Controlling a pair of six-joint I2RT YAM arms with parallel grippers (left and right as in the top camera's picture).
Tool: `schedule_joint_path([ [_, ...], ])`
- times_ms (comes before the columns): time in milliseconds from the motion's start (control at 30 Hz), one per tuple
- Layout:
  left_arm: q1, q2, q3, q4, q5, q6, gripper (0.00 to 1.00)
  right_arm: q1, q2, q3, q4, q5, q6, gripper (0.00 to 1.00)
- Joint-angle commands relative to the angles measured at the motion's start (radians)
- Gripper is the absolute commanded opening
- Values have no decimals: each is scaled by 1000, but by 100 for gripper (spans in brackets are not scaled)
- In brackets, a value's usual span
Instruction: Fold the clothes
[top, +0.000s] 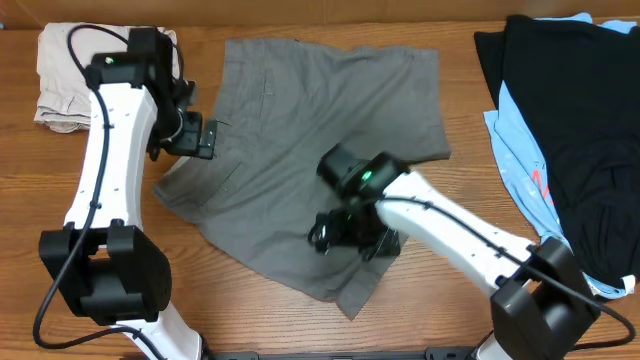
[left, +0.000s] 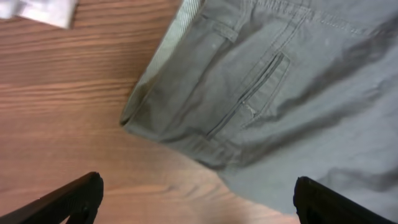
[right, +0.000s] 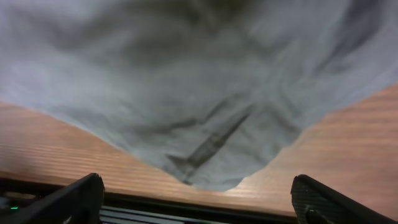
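Observation:
The mid-grey shorts (top: 310, 130) lie spread and rumpled across the middle of the table. My left gripper (top: 200, 138) is open and empty above the shorts' left edge; the left wrist view shows the waistband, a belt loop and a slit pocket (left: 261, 87) ahead of its open fingers (left: 196, 199). My right gripper (top: 350, 238) is open and empty above the shorts' lower part; the right wrist view shows the lower corner of the shorts (right: 205, 155) between its spread fingers (right: 199, 202).
A beige garment (top: 65, 75) lies folded at the back left. A black garment (top: 580, 120) on a light-blue one (top: 520, 165) is piled at the right. The table's front edge (right: 186, 202) lies close below the right gripper.

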Motion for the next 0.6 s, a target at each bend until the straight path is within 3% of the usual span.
schedule_joint_path([
  [0,0,6,-101,82,11,72,100,32,-35,-69,13,-6,112,100],
  [233,30,6,-251,231,-18,38,100,58,-35,-114,31,-35,122,100],
  [567,164,7,-383,315,89,-26,99,115,-34,-114,102,-39,121,100],
])
